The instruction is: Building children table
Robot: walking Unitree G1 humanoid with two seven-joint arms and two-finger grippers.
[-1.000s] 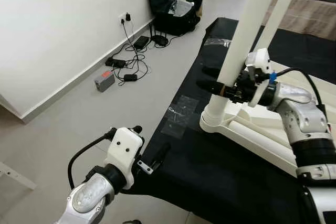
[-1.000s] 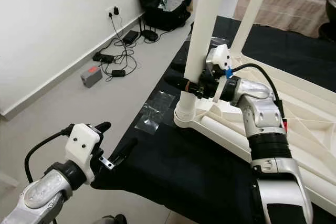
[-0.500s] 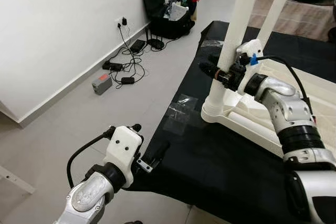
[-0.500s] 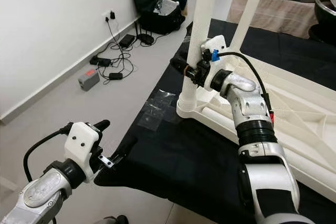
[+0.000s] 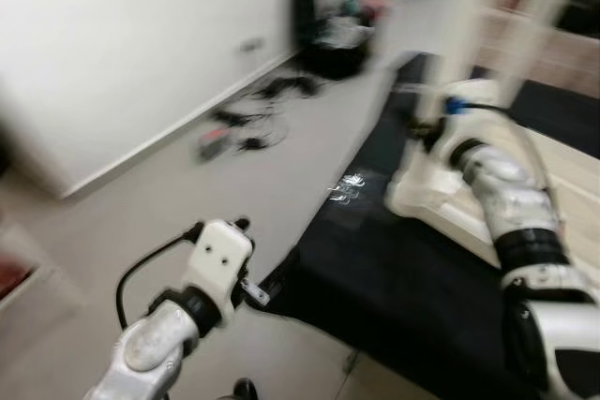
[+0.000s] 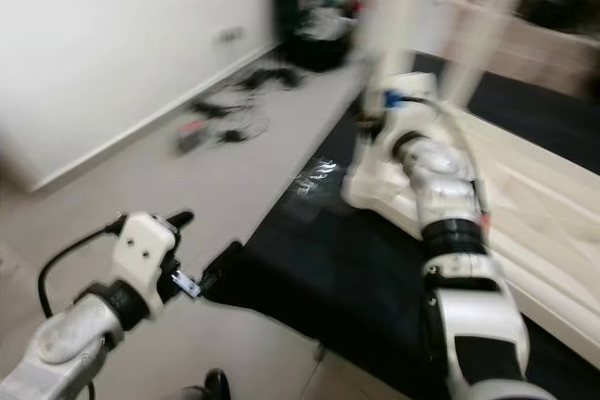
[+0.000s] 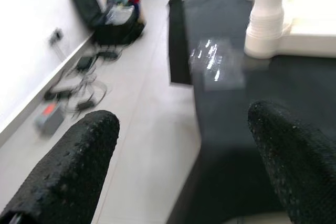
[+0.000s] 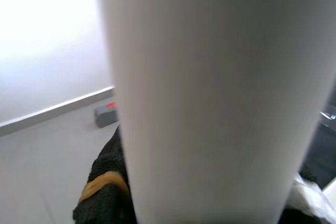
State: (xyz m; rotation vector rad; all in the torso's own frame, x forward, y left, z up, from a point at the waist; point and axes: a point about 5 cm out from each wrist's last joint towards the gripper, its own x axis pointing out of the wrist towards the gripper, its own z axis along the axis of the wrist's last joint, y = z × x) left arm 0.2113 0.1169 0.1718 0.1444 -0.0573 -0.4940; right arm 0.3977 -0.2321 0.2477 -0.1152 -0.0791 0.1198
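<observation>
The views from my head are blurred by motion. A white children's table (image 5: pixel 553 185) lies upside down on a black cloth (image 5: pixel 394 297), its legs pointing up. My right gripper (image 6: pixel 377 130) is shut on the near-left table leg (image 6: pixel 394 35), just above the leg's base (image 6: pixel 370 185). In the right wrist view the white leg (image 8: pixel 210 87) stands right against the camera, with one black finger (image 8: pixel 107 182) beside it. My left gripper (image 7: pixel 181 124) is open over the floor by the cloth's near-left corner, its fingers (image 7: pixel 68 177) wide apart and holding nothing.
A white wall (image 5: pixel 112 35) runs along the left. Cables and a grey box (image 5: pixel 214 142) lie on the floor by it, with an open black suitcase (image 5: pixel 323 30) farther back. A shiny plastic film (image 7: pixel 215 61) lies at the cloth's edge.
The whole picture has swung and blurred, so the camera moved. My right gripper still holds the table leg. The left arm hangs much as before.
</observation>
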